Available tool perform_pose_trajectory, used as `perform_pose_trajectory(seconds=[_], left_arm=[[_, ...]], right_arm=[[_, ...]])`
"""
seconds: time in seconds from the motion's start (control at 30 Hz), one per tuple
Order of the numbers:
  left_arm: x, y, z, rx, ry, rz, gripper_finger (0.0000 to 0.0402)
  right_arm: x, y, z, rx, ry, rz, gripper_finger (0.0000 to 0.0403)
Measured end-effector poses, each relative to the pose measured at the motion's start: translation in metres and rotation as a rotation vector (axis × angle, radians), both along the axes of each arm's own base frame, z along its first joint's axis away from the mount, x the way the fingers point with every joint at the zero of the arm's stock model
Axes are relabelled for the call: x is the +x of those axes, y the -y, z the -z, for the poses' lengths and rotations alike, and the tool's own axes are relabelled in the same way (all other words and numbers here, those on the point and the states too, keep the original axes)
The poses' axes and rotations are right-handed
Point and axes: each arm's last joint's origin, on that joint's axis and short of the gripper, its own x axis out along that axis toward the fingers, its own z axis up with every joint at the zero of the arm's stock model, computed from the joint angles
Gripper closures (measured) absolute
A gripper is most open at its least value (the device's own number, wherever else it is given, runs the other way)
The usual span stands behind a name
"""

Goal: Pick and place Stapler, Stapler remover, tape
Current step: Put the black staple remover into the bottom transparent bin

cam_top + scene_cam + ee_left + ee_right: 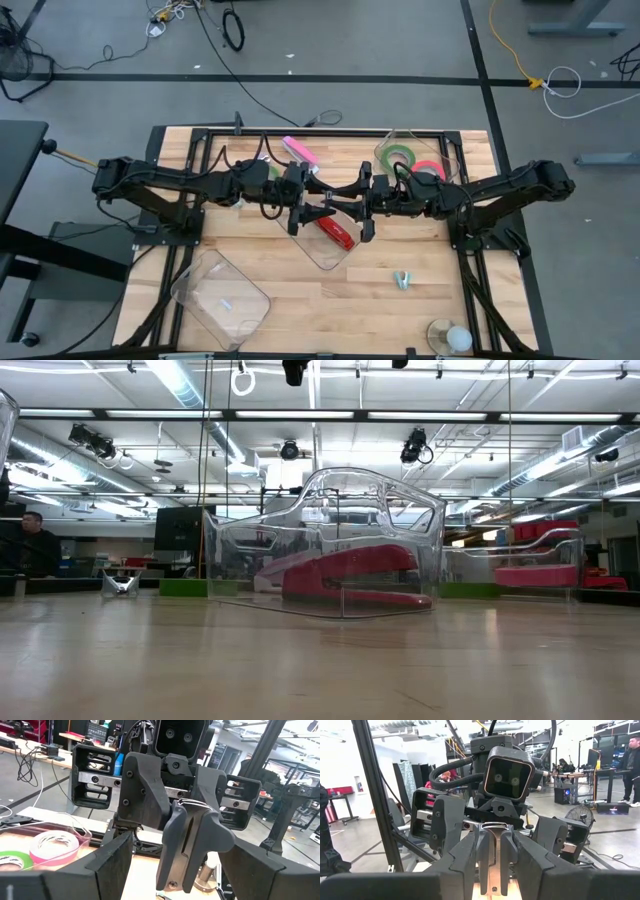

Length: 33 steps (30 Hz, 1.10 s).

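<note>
Well, you had both arms reaching in over the middle of the table [330,305], their grippers facing each other above a clear tray [325,262]. Your right gripper [355,205] was closed narrowly on a dark staple remover, which hung in the air between the two grippers; in the right wrist view its metal strip showed between the fingers [465,862]. Your left gripper [305,208] stood wide open, with its fingers [110,870] on either side of that staple remover. A gap showed at one finger; at the other I could not tell whether it touched.

Below the grippers, a red stapler [338,232] lay inside the clear tray, resting on its floor. The tape sat in a second clear tray [385,143] at the far edge of the table, on your right arm's side. A green ring [402,154] and a red-pink ring [430,170] lay flat there, just beside each other. You could see only these two rings clearly. Another staple remover [402,279] stood on the bare wood nearer the front, well apart from both trays. A pink object [298,150] lay at the far edge near your left arm. A third clear tray [220,295] sat at the front on the left side.
</note>
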Motion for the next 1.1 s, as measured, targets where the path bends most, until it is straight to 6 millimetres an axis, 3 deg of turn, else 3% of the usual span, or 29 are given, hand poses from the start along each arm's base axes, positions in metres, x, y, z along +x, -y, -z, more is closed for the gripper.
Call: perform_pose_trajectory(seconds=[0.73,1.1], left_arm=[[-0.004,-0.001,-0.004,0.0,-0.004,-0.002,0.0115],[-0.007,-0.004,0.005,0.031,-0.108,-0.009,0.0115]], right_arm=[[0.001,0.008,0.0,0.026,0.001,0.024,0.0295],[0.002,0.012,0.004,0.037,-0.045,0.033,0.0295]])
